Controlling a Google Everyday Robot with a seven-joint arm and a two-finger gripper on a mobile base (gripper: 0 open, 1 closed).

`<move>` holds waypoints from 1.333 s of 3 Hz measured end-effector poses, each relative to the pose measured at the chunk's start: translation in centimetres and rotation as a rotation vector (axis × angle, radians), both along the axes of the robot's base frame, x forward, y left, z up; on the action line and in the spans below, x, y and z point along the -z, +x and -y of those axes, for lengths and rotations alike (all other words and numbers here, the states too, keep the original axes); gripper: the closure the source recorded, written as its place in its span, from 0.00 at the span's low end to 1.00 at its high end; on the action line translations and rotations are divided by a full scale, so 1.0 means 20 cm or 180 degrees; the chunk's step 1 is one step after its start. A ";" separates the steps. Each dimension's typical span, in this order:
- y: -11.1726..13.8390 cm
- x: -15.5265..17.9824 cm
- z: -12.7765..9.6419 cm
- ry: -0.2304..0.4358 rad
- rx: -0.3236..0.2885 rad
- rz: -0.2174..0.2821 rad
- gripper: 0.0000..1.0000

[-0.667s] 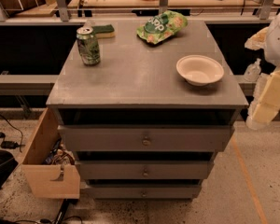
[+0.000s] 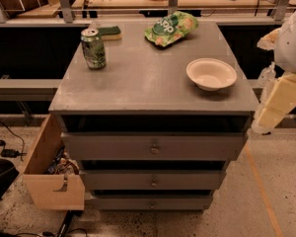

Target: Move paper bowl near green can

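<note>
— Grey metal cabinet (image 2: 148, 83) with three shut drawers; at lower left, open wooden box (image 2: 54, 191) holding small clutter.
— Gripper (image 2: 278, 105)?
— Off the right edge, beside the top; open or closed: undetermined.
— Containers?
— Paper bowl (image 2: 211, 74), empty, front right. Snack bag (image 2: 170, 29), back centre. Green can (image 2: 93, 48), upright, back left, well apart from bowl.

The gripper (image 2: 278, 105) hangs at the right edge of the view, off the right side of the grey drawer cabinet (image 2: 153, 147) and apart from it. Nearest to it on the cabinet top sits the paper bowl (image 2: 211, 74), upright by the front right corner. The green snack bag (image 2: 170, 28) lies farther off at the back. Farthest from the gripper stands the green can (image 2: 93, 48), upright at the back left and well apart from the bowl, with a flat green pad (image 2: 110, 32) just behind it.
</note>
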State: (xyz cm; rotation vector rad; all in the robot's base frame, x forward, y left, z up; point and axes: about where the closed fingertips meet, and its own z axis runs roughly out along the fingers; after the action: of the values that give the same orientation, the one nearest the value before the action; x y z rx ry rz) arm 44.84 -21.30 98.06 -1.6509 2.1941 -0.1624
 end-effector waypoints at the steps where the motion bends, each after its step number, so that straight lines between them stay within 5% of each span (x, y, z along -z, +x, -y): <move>1: 0.03 0.11 0.08 -0.0053 0.0338 0.0284 0.00; 2: 0.06 0.24 0.19 -0.0082 0.0599 0.0530 0.00; 4: 0.42 0.21 0.34 0.0033 0.0680 0.1409 0.00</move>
State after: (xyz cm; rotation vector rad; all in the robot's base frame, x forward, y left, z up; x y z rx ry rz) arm 53.18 -28.11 93.89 -1.2257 2.0112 -0.5206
